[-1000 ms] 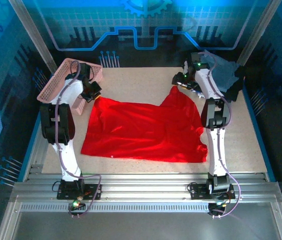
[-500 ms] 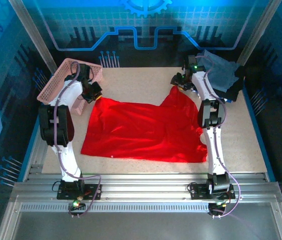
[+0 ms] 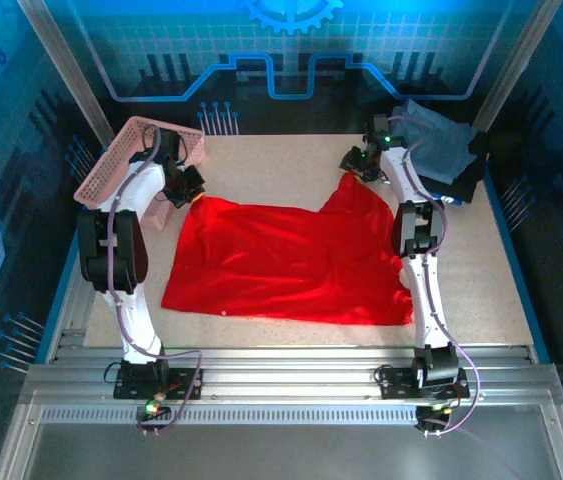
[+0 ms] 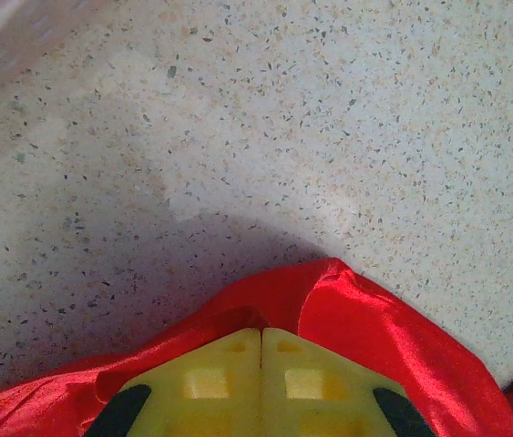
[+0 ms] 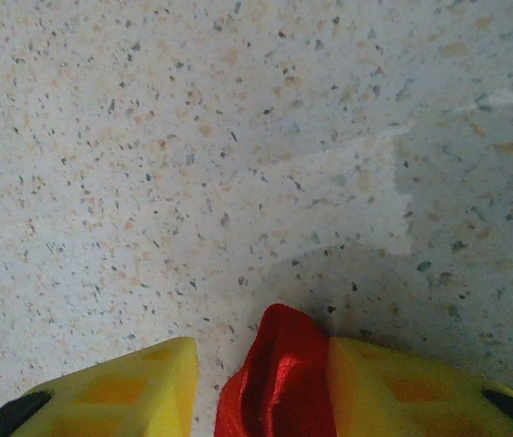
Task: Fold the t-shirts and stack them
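Note:
A bright red t-shirt (image 3: 291,260) lies spread across the middle of the table, plain side up. My left gripper (image 3: 189,190) is at its far left corner. In the left wrist view the yellow jaws (image 4: 261,332) are pressed together, pinching the red cloth (image 4: 374,328). My right gripper (image 3: 358,163) is at the shirt's far right corner, which rises to a peak. In the right wrist view a fold of red cloth (image 5: 279,373) stands between the gripper (image 5: 261,350) fingers. It touches the right finger (image 5: 393,382), and a gap remains at the left finger (image 5: 138,382).
A folded grey-blue shirt (image 3: 441,145) lies on a dark one (image 3: 473,172) at the far right corner, just behind the right arm. A pink mesh basket (image 3: 126,165) stands tilted at the far left, behind the left arm. Speckled tabletop (image 3: 271,165) lies beyond the red shirt.
The right jaws have narrowed around the red corner, and that gripper has come down toward the table. The left gripper stays shut on its corner, barely moved.

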Motion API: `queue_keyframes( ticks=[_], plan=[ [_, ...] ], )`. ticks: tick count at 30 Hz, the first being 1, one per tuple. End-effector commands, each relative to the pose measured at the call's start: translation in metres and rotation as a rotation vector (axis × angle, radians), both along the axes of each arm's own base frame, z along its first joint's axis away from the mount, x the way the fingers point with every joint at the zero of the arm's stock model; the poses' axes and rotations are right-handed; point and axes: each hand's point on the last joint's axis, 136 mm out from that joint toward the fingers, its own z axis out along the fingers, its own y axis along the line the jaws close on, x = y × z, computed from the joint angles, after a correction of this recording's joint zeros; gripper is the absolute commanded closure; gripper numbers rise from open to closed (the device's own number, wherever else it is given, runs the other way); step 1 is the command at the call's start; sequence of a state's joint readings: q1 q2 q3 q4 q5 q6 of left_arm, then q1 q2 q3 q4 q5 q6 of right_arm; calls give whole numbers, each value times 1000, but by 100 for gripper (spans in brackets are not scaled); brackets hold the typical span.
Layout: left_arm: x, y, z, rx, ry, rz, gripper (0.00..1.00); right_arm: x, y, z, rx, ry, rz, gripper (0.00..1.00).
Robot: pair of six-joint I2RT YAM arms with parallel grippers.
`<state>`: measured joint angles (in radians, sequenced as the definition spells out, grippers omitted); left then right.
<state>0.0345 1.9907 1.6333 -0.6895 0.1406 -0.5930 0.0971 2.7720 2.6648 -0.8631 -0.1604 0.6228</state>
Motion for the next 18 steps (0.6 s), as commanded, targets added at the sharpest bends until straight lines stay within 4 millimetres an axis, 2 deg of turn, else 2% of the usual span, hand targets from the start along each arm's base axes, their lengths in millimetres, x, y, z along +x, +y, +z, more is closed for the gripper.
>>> queue_keyframes(
  ticks=[1,4,10,11,15,18],
  plan=[
    [-2,-6,15,-9,-37,-39,100,6,0,-5,6,-9,-22,58],
    [-4,-6,13,-9,-31,-42,100,10,-2,-7,16,-15,-40,62],
    [-4,-6,10,-10,-23,-51,100,19,0,-2,50,-50,-49,99],
    [-4,-6,10,-10,-23,-51,100,20,-1,4,38,-56,-54,100],
    [-5,-5,17,-11,-37,-49,100,16,-14,46,-53,-108,-66,100],
    [-6,-4,25,-25,-60,-44,100,9,-27,87,-102,-153,-105,100]
  ],
)
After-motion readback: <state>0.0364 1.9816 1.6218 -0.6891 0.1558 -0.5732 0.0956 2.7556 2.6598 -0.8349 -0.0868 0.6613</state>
